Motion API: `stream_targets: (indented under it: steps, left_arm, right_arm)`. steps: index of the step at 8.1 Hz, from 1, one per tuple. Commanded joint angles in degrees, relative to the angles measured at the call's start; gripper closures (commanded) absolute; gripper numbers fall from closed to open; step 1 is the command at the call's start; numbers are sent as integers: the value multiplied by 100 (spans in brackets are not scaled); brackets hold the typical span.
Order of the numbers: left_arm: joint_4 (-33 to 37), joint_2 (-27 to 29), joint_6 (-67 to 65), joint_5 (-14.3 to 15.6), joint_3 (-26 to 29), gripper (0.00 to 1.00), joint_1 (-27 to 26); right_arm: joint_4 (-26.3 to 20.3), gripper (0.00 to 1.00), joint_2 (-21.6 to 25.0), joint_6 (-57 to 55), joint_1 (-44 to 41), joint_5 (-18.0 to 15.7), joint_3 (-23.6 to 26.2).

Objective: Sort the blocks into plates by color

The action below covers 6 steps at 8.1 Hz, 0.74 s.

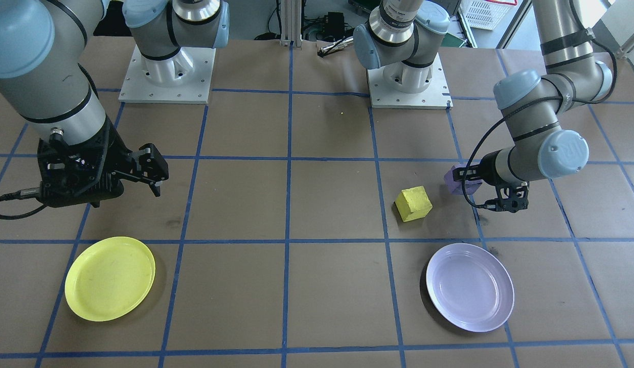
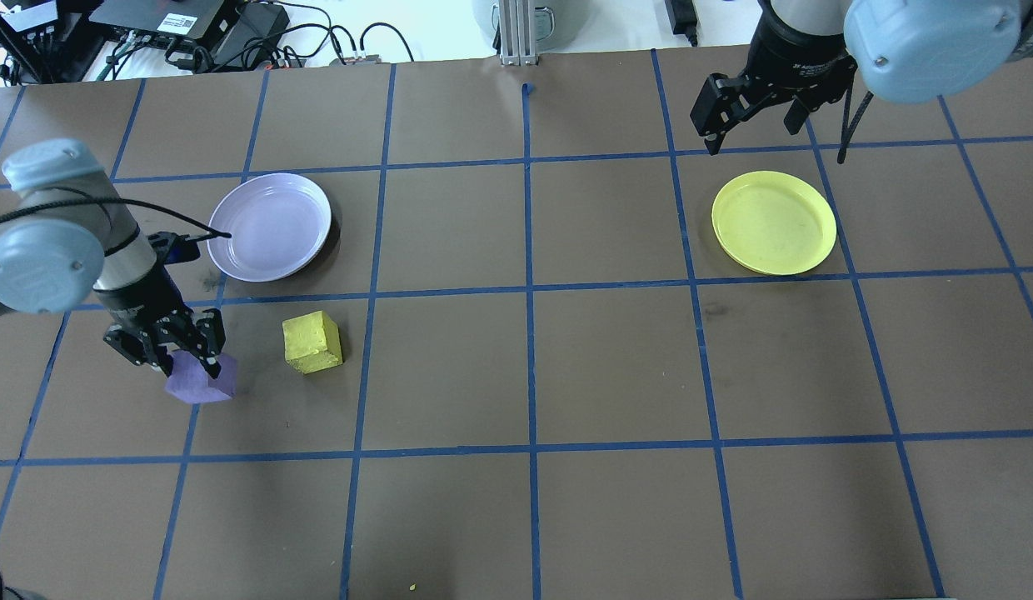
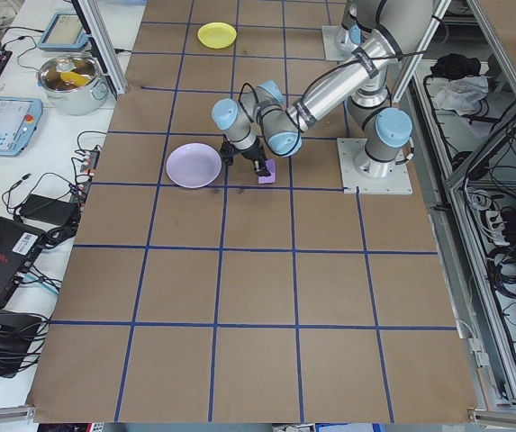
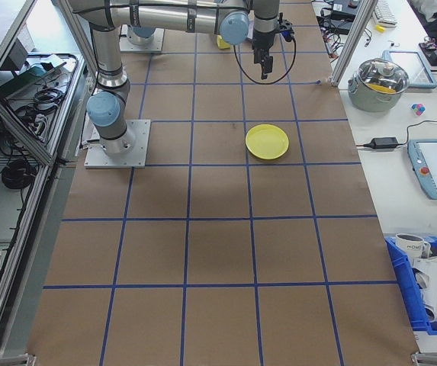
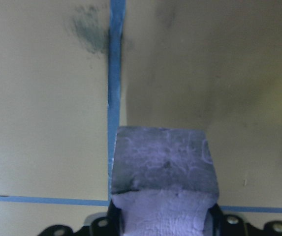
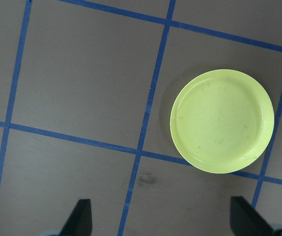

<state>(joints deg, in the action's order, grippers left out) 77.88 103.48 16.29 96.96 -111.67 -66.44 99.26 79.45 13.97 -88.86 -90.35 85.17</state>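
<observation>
Brown table [image 2: 566, 358] covered with paper and divided into squares by blue tape lines [image 2: 529, 292]. Yellow plate [image 2: 774, 222] and lavender plate [image 2: 270, 226] lay well apart on it. Yellow block [image 2: 312, 342] rested near lavender plate, purple block [image 2: 202, 379] just beside. Two white arm base plates [image 1: 167, 75] stood at table's far edge.
</observation>
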Motion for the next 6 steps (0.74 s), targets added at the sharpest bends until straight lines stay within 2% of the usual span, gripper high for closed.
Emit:
stream_targets:
  steps: [1,3,4,6]
  left_arm:
    - [1312,405,234,-10,2017,100,-97]
    - [1791,1311,252,-54,3750,100,-298]
    - [1723,1593,244,-37,4071,100,-491]
    - [979,2103,199,-37,4127,100,-686]
  right_arm:
    - [5,0,0,0,0,-27,0]
    - [-3,0,0,0,0,-44,0]
    - [5,0,0,0,0,-44,0]
    - [-3,0,0,9,0,-62,0]
